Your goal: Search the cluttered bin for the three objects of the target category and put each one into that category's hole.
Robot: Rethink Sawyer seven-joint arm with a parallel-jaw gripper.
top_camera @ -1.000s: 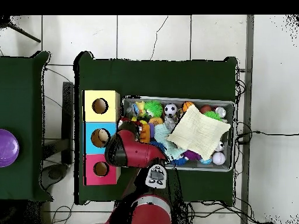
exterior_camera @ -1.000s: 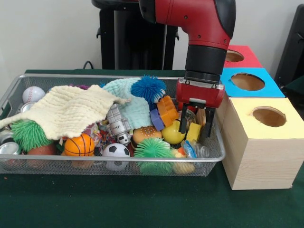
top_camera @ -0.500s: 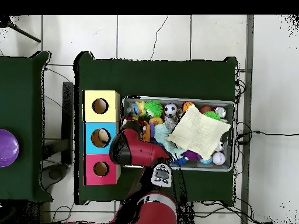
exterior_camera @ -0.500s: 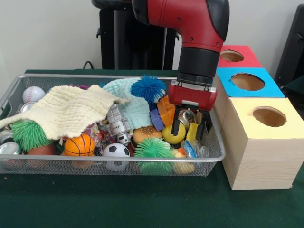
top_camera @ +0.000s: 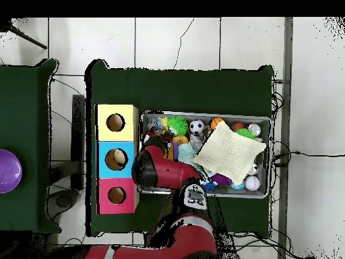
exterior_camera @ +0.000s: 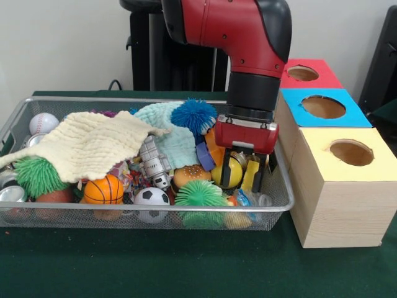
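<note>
The red-and-black gripper [exterior_camera: 245, 176] hangs with jaws spread apart, inside the silver wire-mesh bin [exterior_camera: 278, 198] at its end nearest the three wooden boxes with yellow, blue and red round-holed tops [exterior_camera: 351, 153]. A round yellow ball [exterior_camera: 231, 173] sits behind the left jaw, an orange plastic toy [exterior_camera: 213, 141] just behind it.

The front view sits close and low across the table, facing the wire bin [exterior_camera: 149, 214] with the three boxes [exterior_camera: 340, 186] at 3 o'clock. The overhead view looks straight down from apparently much higher, boxes [top_camera: 116, 159] at 9 o'clock. Both share bin [top_camera: 266, 156], boxes and arm [exterior_camera: 248, 37].
</note>
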